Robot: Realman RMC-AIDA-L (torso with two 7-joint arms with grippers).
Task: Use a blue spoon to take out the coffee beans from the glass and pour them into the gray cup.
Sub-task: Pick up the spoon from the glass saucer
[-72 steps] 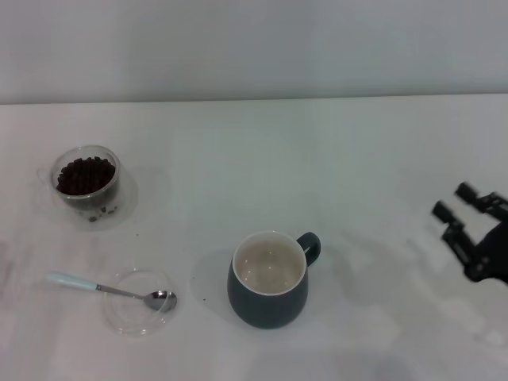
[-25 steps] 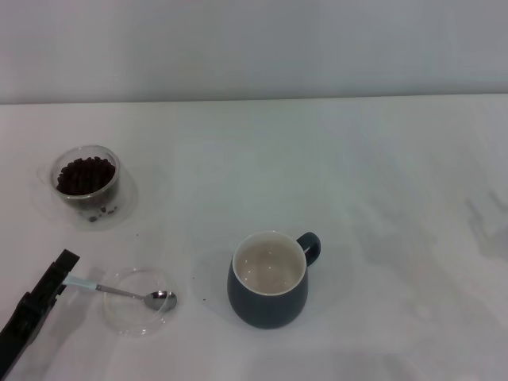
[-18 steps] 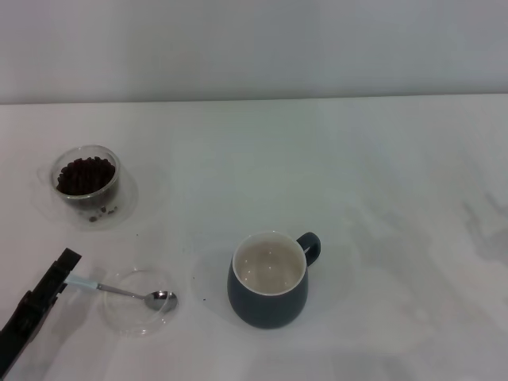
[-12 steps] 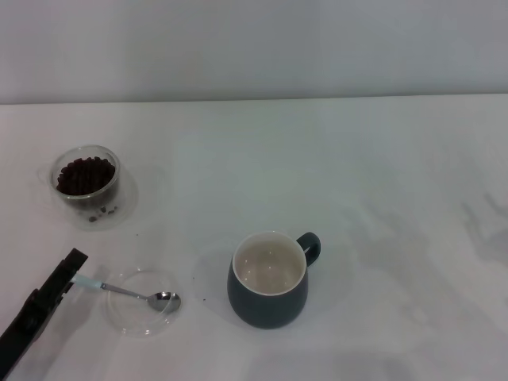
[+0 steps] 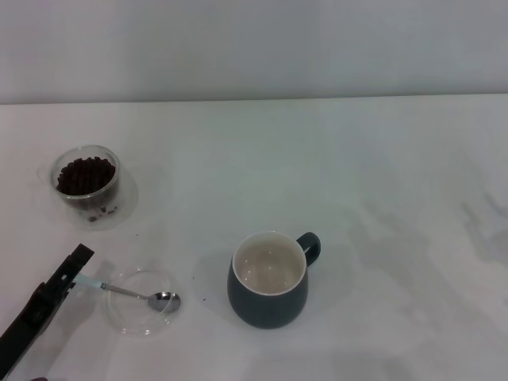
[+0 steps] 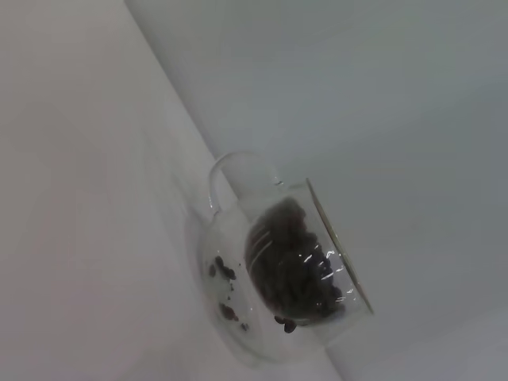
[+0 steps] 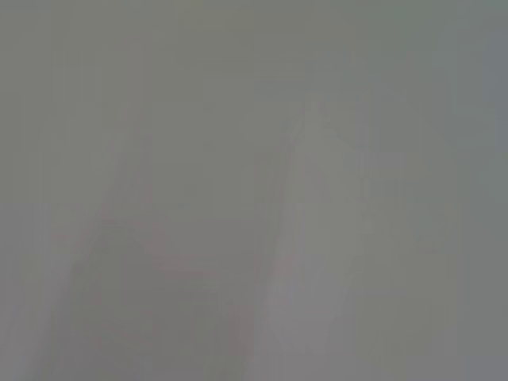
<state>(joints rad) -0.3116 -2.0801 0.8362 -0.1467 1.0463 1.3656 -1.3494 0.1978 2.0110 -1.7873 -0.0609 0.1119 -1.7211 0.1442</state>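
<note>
Head view: left gripper (image 5: pixel 77 265) is clamping the spoon (image 5: pixel 127 292) handle tip at 8 o'clock; spoon is running toward 4 o'clock, bowl over the saucer (image 5: pixel 141 302). Glass (image 5: pixel 86 178) is sitting at 12 from the gripper; mug (image 5: pixel 269 279) at 3.

Open table (image 5: pixel 381 175) between glass (image 5: pixel 86 181) and gray cup (image 5: pixel 268 279); glass saucer (image 5: pixel 140 302) just beside the cup's left.

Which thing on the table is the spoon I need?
Start at the dark mug near the front middle of the table; on the robot's left of it lies a flat clear saucer. The spoon rests across it, shiny bowl toward the mug, pale blue handle at the left gripper. Nothing else here is metal.
</note>
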